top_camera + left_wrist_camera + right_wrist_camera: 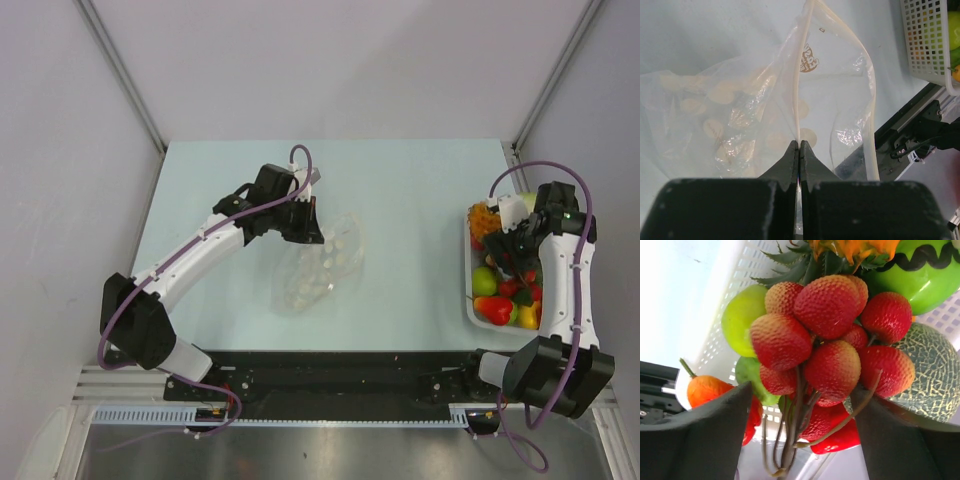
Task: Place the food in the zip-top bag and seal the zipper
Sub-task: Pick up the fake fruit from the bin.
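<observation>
Berry cluster (827,305) hangs between the fingers of our right tool (802,395): jaws spread either side, not yet closed on it. More food sits behind it in the white tray (715,295). Left tool (799,150) is pressed together, pinching the zip-top bag (715,115) at its zipper (801,75); the bag hangs above the tabletop (420,200) from that tool. We read this as the food pick. Next: close on the stems, lift clear, carry to the bag mouth.

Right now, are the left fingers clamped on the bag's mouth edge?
Yes, the left fingers are pressed together on the zipper of the zip-top bag.
</observation>
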You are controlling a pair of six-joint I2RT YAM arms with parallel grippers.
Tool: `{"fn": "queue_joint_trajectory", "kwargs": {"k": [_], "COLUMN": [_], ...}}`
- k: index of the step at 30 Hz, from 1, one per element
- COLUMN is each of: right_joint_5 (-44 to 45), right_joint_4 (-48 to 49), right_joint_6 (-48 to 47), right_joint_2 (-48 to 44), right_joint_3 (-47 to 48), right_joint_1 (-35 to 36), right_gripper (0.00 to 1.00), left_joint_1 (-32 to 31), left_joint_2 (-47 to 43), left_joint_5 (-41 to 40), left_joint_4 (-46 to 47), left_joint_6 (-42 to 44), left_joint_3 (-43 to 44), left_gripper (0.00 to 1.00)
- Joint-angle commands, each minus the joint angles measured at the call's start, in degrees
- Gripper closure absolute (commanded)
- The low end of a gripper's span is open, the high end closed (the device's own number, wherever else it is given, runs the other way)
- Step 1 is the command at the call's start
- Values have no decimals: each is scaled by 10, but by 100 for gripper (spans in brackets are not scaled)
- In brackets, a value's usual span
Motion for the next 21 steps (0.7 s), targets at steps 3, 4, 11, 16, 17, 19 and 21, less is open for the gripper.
{"fn": "queue_joint_trajectory", "kwargs": {"k": [3,4,11,16,17,19,21], "right_joint_5": [11,8,5,-15,-20,-33,-44], "right_joint_4": [0,-5,-50,-100,-112,-122,-132], "right_joint_6": [4,5,7,14,14,16,22], "right_joint_2": [-19,-23,-59,-76,-78,-86,-90], "right_joint_3": [10,11,18,65,71,85,113], "right_joint_1": [5,6,5,2,1,-1,-1], "right_gripper": [46,50,97,100,100,100,100], "left_joint_1": [-3,-2,-2,-2,-3,-2,-2], "left_joint_2": [-9,-7,-12,-13,-13,-14,-14], "left_joint_5": [10,10,8,8,8,7,7], "left_joint_4": [11,9,4,-2,-3,-4,-5], "left_joint_6": [13,14,24,29,31,34,34], "left_joint_3": [28,29,33,33,34,34,35], "left_gripper": [100,100,100,100,100,100,100]}}
